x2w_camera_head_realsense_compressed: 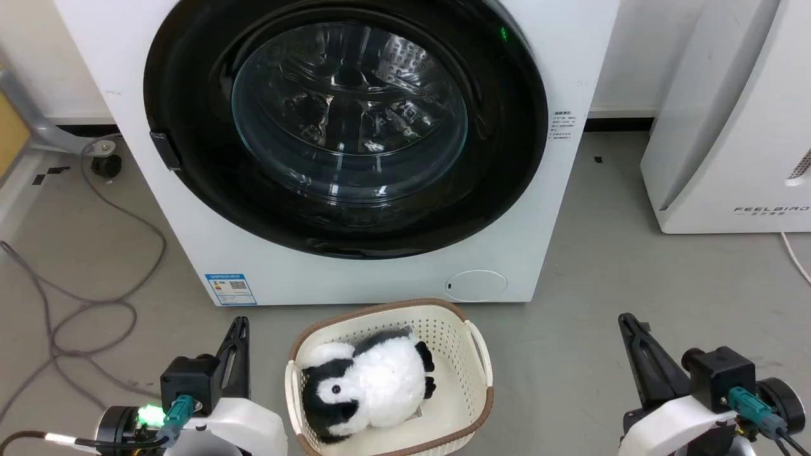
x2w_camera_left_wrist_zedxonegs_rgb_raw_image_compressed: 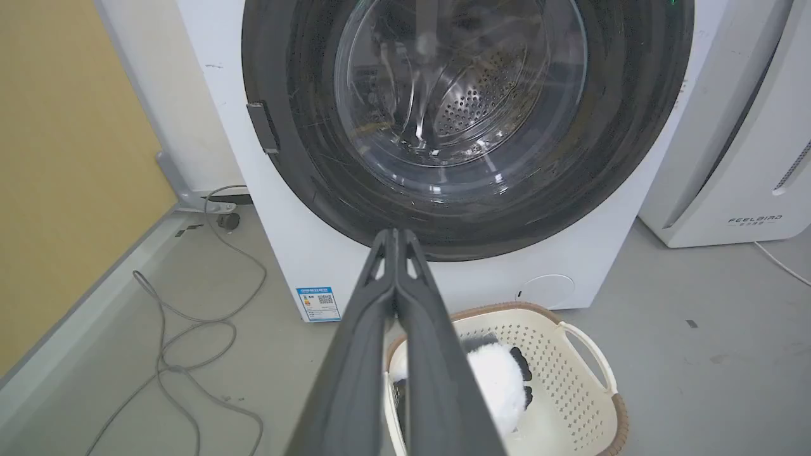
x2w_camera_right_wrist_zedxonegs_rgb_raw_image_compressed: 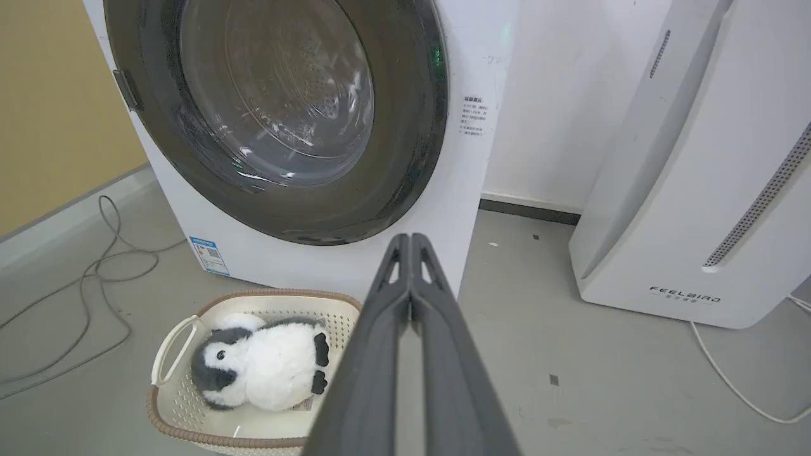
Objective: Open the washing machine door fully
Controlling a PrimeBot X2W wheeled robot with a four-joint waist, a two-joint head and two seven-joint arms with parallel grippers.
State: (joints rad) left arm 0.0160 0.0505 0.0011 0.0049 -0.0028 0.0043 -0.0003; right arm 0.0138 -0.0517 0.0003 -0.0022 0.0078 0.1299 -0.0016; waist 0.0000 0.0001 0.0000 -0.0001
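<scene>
While left gripper [x2w_camera_head_realsense_compressed: 239,324] and right gripper [x2w_camera_head_realsense_compressed: 627,320] rest low, fingers [x2w_camera_left_wrist_zedxonegs_rgb_raw_image_compressed: 361,354] meet

We look down on the washer [x2w_camera_head_realsense_compressed: 355,282] from the head, close by; both wrist views face it from lower, all sharing the basket [x2w_camera_head_realsense_compressed: 380,308] before it.

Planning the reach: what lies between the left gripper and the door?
Head view: bare floor, then the white front of the washer with its blue label, below the door. The basket sits right of the left gripper, off that line.

White forearms [x2w_camera_head_realsense_compressed: 250,424] [x2w_camera_head_realsense_compressed: 671,411], black wrist blocks [x2w_camera_head_realsense_compressed: 190,377] [x2w_camera_head_realsense_compressed: 722,373], teal plugs [x2w_camera_head_realsense_compressed: 179,408] [x2w_camera_head_realsense_compressed: 744,400], dark grippers [x2w_camera_head_realsense_compressed: 241,325] [x2w_camera_head_realsense_compressed: 628,321].
</scene>
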